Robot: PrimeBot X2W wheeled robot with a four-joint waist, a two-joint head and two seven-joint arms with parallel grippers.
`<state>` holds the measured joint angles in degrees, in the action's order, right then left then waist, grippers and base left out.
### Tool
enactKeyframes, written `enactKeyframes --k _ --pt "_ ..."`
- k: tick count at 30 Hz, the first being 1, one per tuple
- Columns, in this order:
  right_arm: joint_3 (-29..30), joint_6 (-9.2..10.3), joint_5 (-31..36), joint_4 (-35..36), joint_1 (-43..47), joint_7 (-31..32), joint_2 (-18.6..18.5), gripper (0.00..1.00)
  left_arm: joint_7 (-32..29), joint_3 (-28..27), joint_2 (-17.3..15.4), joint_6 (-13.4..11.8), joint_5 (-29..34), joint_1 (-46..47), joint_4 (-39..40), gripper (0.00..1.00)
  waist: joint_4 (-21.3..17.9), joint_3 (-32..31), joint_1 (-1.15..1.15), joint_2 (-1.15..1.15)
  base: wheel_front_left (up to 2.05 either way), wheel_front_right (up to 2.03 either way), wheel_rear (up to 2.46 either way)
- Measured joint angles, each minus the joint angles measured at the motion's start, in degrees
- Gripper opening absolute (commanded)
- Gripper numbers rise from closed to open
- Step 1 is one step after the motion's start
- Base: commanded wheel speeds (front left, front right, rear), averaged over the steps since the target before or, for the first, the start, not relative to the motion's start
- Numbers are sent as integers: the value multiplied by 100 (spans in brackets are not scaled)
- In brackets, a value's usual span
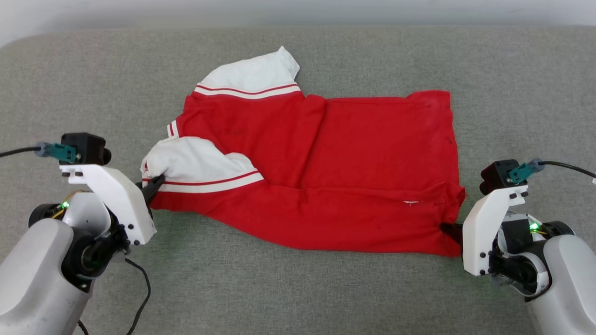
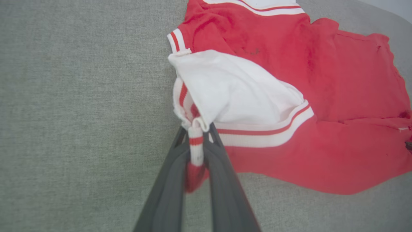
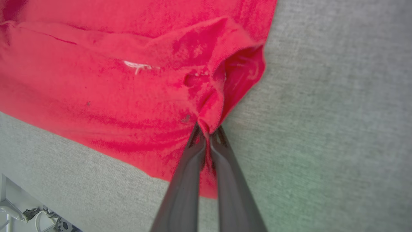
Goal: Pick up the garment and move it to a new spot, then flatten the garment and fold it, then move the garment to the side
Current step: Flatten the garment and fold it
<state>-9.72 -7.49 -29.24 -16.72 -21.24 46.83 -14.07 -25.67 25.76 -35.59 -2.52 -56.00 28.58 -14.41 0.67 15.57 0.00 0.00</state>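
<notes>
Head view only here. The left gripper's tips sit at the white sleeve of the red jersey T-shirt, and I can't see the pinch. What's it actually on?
Observer: In the left wrist view, the left gripper is shut on the red-and-white striped cuff of the red jersey T-shirt. The trim runs down between its jaws.
Operator: Right side?
Observer: In the right wrist view, the right gripper is shut on the red hem corner, with fabric pinched between its jaws.
Operator: Corner flat?
Observer: No, it's bunched. An open fold gapes beside the grip.
</notes>
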Motion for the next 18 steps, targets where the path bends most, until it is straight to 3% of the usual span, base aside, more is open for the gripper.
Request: enactKeyframes --k 18 --pt "-414 -1 -371 169 441 -291 -301 0 553 -64 126 -125 -201 -1141 -41 0 -63 -1213 0 0 0 0 0"
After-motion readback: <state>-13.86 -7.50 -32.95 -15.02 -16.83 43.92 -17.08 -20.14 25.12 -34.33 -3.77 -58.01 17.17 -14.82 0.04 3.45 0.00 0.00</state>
